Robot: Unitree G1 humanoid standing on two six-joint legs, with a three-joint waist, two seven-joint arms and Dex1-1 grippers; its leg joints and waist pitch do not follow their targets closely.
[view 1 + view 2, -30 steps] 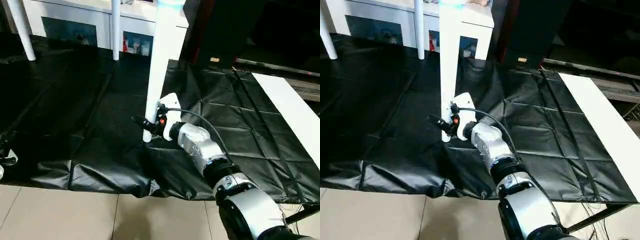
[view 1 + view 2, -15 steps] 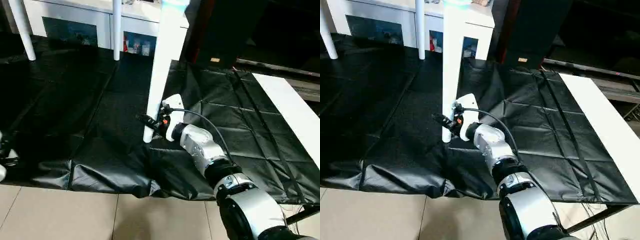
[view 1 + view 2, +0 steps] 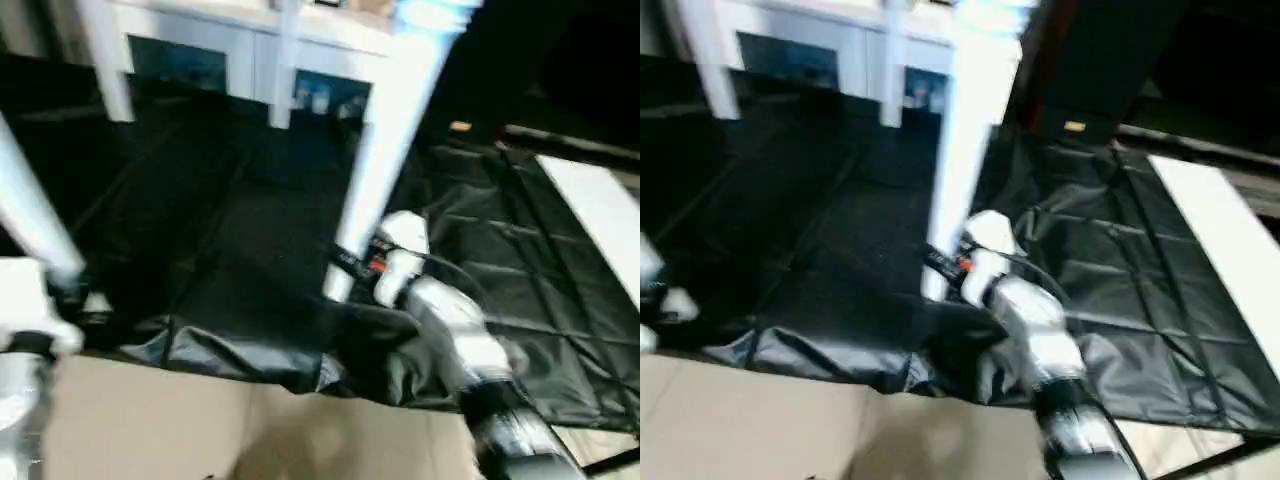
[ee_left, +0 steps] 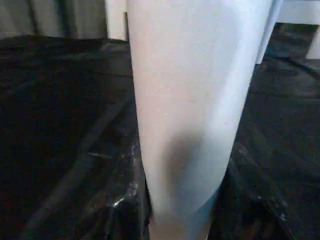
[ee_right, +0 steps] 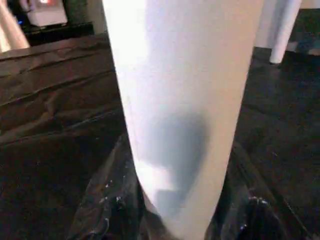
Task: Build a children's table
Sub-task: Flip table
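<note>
Black-covered work table, creased sheeting hanging over its near edge; white cabinet with glass doors behind.

Item: children's table, standing on the sheeting, four white tube legs pointing down. The top is cut off above the head views.
- Near-right leg: long axis steep, leaning away to the right as it rises. Its foot is at the cover, directly at the right gripper.
- Near-left leg: long axis also steep. Its lower end meets the left gripper at the table's near edge.
- Two far legs: well beyond both arms, in front of the cabinet.

Key relation: each near leg lies dead ahead of its own arm's gripper, crosswise to the line of reach. Neither arm needs to cross over.

Grippers: both pressed up to their legs. Both are clamped.

Views compared: the head views give each leg's tilt and which arm serves it. The left wrist view gives the left leg close up, its foot sunk in crumpled sheeting. The right wrist view gives the same for the right leg.
</note>
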